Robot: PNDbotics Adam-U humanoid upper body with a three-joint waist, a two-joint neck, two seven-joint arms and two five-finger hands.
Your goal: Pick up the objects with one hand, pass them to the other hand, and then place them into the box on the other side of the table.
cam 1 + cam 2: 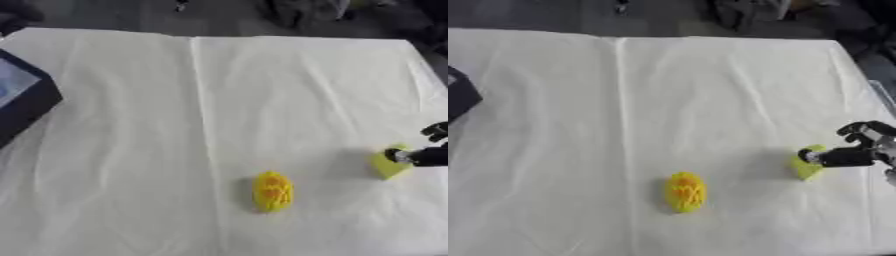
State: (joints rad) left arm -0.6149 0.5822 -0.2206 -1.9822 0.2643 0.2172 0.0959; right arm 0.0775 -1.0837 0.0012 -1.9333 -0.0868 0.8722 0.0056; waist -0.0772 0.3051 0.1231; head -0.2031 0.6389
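A yellow oval object with orange marks (pixel 272 191) lies on the white cloth near the front middle. A small yellow-green block (pixel 806 165) rests on the cloth at the right. My right hand (pixel 852 156) comes in from the right edge. One dark fingertip (pixel 805 155) hovers just above the block, while the other fingers (pixel 866 131) are raised above and apart from it. Nothing is lifted. A dark blue box (pixel 24 95) with a pale inside stands at the left edge. My left hand does not show.
White creased cloth (pixel 219 100) covers the whole table. The table's far edge runs along the top, with dark floor and blurred dark shapes beyond it. The table's right edge lies just behind my right hand.
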